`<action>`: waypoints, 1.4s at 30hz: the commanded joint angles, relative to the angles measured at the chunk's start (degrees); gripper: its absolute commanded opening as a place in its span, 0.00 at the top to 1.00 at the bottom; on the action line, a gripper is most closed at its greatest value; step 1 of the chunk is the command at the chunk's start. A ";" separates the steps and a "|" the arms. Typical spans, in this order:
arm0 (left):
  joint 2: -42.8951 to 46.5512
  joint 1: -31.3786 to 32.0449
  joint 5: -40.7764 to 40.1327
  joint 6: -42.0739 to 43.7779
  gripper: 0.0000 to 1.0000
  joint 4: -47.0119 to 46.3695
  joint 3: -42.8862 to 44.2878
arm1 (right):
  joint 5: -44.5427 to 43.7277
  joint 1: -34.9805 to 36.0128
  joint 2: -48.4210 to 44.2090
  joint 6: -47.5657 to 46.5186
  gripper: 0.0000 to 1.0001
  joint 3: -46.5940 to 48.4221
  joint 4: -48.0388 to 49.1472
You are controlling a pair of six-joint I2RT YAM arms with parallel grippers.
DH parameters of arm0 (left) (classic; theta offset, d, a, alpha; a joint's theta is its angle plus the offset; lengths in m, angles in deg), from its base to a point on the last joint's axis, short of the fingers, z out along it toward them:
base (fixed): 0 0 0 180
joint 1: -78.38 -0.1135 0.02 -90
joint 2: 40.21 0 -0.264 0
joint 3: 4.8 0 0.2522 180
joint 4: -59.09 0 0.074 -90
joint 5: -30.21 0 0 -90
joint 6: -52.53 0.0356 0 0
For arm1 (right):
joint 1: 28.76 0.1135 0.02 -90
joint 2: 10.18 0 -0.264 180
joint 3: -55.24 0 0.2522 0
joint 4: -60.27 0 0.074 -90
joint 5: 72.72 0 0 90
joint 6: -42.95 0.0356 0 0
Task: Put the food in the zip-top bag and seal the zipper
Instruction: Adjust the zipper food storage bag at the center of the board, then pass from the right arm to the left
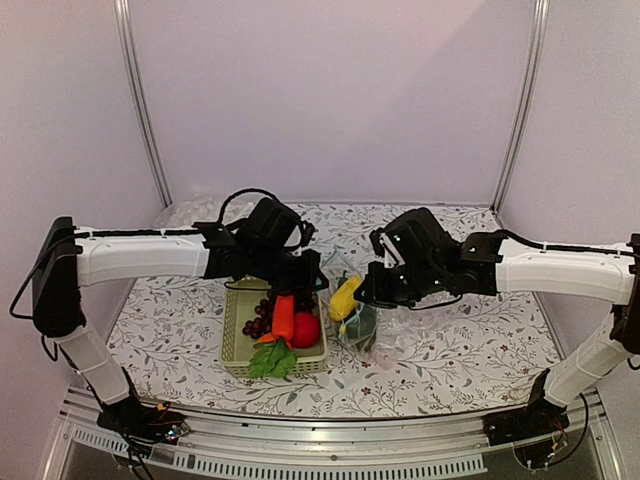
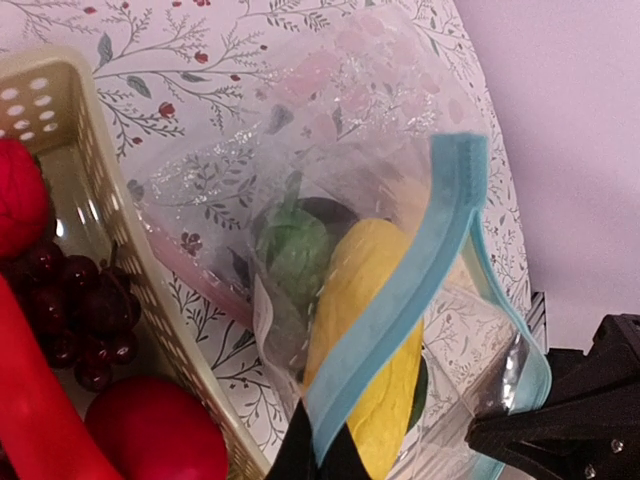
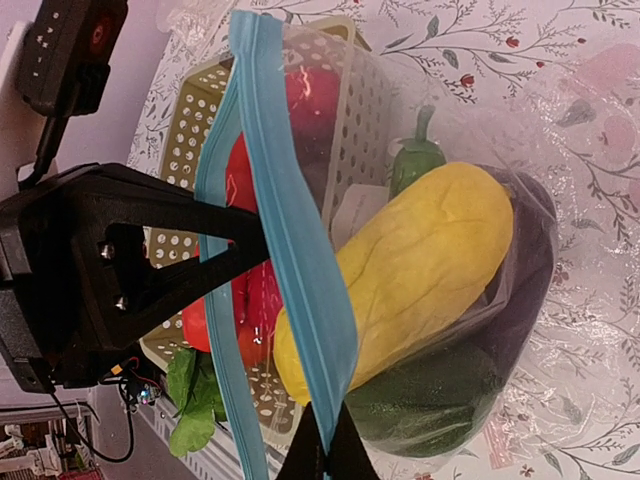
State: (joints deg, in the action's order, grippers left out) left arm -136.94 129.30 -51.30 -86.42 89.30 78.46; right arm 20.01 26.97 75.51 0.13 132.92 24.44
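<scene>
1. Bench (image 1: 450,350): the flower-printed surface that carries everything. Both arms reach in over its middle, so the work lies between them.
2. Left arm (image 1: 140,255) and right arm (image 1: 560,268): they meet head to head above the bag. Each can therefore take its own part of the mouth.
3. Mesh basket (image 1: 232,330): it stands just left of the bag, within easy reach. It holds a carrot (image 1: 284,316), grapes (image 1: 258,322), a red fruit (image 1: 306,330) and a green leaf (image 1: 270,358), none of them bagged.
4. Zip-top bag (image 2: 330,120): the clear bag hangs from the two grips with its mouth uppermost, so the contents settle toward its closed end. Whether its base rests on the bench cannot be told.
5. Food inside the bag: a yellow corn cob (image 3: 420,270) lies slantwise. A purple eggplant (image 3: 535,280) is behind it and a dark green vegetable (image 3: 430,405) is below.
6. Zipper (image 3: 290,250): in both wrist views the two lips of this light-blue strip stand apart. The seal is therefore judged not yet made.
7. Left fingers (image 2: 345,465): pressed together, pinching the blue strip at one spot.
8. Right fingers (image 3: 300,465): likewise pressed together on the strip, at a spot apart from the left pair. The two pinches hold the rim up in a bent, open loop, which probably readies the bag for more food.
</scene>
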 commanded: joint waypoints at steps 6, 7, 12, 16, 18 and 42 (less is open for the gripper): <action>2.69 -1.17 2.11 2.33 0.99 -1.74 0.14 | -1.44 -0.30 -3.85 -0.30 0.99 -0.35 -0.26; 3.20 -1.17 2.45 1.95 0.99 -2.36 -0.39 | -1.36 -0.29 -3.98 -0.26 0.99 -0.35 -0.28; 6.62 -1.16 2.67 2.55 0.76 -3.42 -3.47 | -1.17 -0.34 -4.05 -0.41 1.00 -0.41 0.00; 11.18 -1.04 -1.39 3.81 0.38 -0.96 -6.37 | -1.55 -0.27 -3.84 0.26 1.00 -1.49 1.82; 13.97 -0.79 -3.02 4.85 0.31 -0.25 -7.89 | -1.01 -0.28 -3.70 0.81 1.00 -1.56 3.51; 34.60 -3.72 19.32 48.66 0.15 2.92 -17.24 | 38.30 -5.84 -4.20 -29.08 1.00 7.75 -13.49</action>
State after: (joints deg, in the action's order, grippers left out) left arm -101.35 126.35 -39.30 -48.23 90.37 61.50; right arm 46.54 21.72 71.99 -22.75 138.98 14.50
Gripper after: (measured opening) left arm 0.854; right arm 0.006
